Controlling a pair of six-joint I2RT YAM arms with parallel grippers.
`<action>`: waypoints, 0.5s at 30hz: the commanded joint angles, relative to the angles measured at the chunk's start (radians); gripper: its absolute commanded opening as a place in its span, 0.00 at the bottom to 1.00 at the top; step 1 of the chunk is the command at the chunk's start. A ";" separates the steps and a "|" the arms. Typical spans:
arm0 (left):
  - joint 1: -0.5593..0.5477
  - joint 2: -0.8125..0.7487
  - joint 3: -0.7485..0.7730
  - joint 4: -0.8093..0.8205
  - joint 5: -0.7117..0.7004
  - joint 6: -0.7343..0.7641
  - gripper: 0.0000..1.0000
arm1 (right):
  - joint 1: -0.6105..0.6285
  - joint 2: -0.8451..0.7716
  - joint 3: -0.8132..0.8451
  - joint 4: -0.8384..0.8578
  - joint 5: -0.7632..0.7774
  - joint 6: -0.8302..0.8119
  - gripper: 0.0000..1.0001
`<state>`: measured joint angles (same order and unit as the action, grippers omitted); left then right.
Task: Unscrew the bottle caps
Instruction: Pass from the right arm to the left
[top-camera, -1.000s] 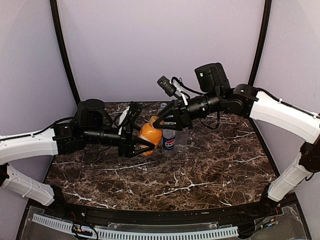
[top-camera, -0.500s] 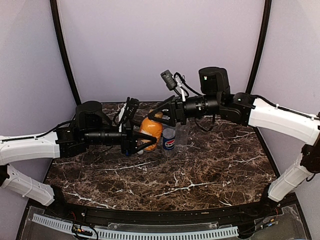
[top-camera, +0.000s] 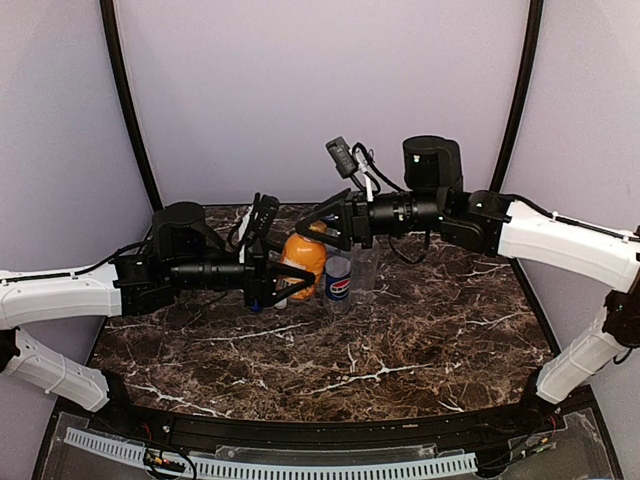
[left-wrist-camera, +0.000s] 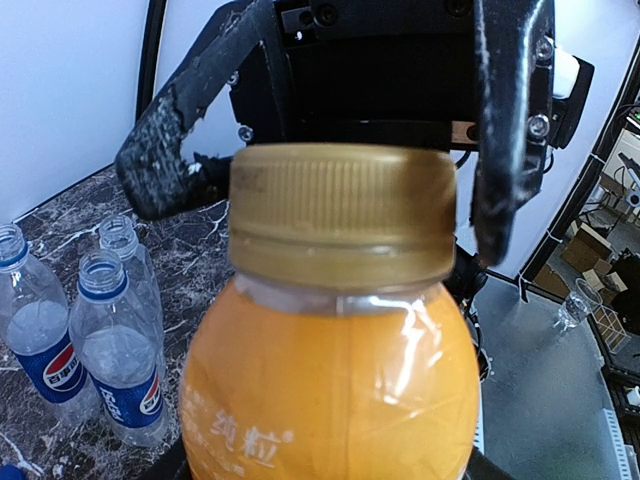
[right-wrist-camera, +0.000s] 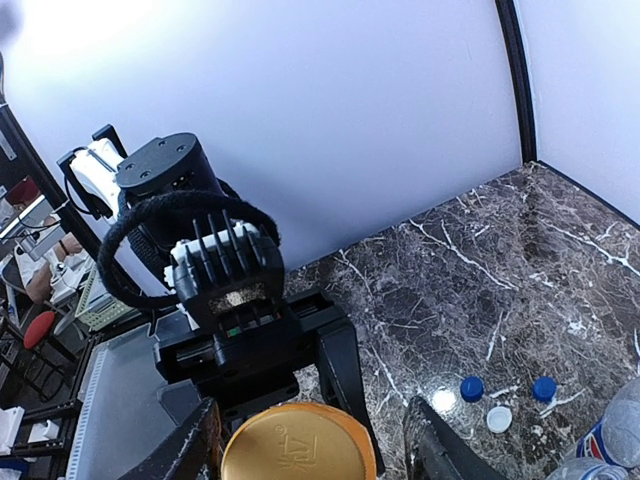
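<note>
Two robot arms meet over the back middle of a marbled worktop (top-camera: 420, 340), where the last capped container, a short orange bottle (left-wrist-camera: 330, 390), is held upright by its body in the clamped left end effector (top-camera: 288, 282). The right end effector (left-wrist-camera: 322, 215) straddles the ribbed gold cap (left-wrist-camera: 343, 205) with its jaws apart, a gap showing on either side in both wrist views. Two blue caps (right-wrist-camera: 471, 388) and a white cap (right-wrist-camera: 498, 418) lie loose on the stone, and three clear bottles stand open-necked just beside, the nearest a Pepsi bottle (left-wrist-camera: 118, 370)

The orange bottle looks full to the neck, so it is probably heavier than its empty neighbours. Its thin wall and glossy label film are likely to flex and slip under a twist. The cap appears stiff, and its ribbing offers the surest purchase. The place to take hold seems to be the ribbed side wall, above the lower ring, squarely across its width, with the body gripped firmly enough below to resist turning
</note>
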<state>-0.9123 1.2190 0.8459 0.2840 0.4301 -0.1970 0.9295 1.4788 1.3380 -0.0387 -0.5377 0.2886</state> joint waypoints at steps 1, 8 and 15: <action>-0.002 -0.003 -0.011 0.034 0.018 -0.004 0.22 | 0.008 -0.039 -0.009 0.076 0.011 0.003 0.60; -0.002 -0.005 -0.009 0.030 0.019 -0.002 0.22 | 0.008 -0.031 -0.003 0.071 0.001 0.002 0.52; -0.001 -0.010 -0.008 0.029 0.018 -0.001 0.21 | 0.005 -0.020 -0.013 0.071 -0.004 -0.001 0.53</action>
<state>-0.9127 1.2190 0.8459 0.2836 0.4332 -0.1970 0.9295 1.4654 1.3350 -0.0029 -0.5377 0.2893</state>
